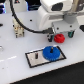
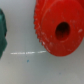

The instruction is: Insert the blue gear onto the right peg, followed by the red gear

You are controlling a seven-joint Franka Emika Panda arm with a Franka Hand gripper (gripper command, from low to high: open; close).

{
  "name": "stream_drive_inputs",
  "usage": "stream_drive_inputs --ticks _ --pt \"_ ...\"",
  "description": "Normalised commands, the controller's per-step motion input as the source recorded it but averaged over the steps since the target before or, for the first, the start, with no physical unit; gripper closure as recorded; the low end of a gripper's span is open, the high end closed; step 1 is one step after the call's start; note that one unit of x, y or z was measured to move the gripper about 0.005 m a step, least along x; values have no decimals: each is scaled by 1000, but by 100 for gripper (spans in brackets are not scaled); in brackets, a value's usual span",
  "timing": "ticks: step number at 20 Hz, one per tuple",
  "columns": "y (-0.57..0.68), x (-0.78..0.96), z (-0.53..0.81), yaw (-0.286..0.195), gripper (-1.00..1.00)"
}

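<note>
Red gear (image 1: 60,37) sits directly beneath gripper (image 1: 59,33).

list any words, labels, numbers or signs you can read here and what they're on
None: neither view shows any readable text.
The red gear, the blue gear and the grey plate under it carry no visible markings.
The robot arm's white casing shows no legible label at this size.
The black-and-white object toward the exterior view's left is too small and blurred to tell.

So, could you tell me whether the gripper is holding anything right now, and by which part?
It cannot be told. The gripper is down at the red gear, but neither view shows its fingers gripping it.
</note>
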Motion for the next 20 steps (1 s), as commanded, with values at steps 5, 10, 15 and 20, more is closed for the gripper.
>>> stream_drive_inputs --ticks 5,10,15,20 --pt "0 17 -25 0 100" --pt "-4 -18 -31 0 100" --pt "11 62 248 0 100" --pt "12 223 591 0 100"
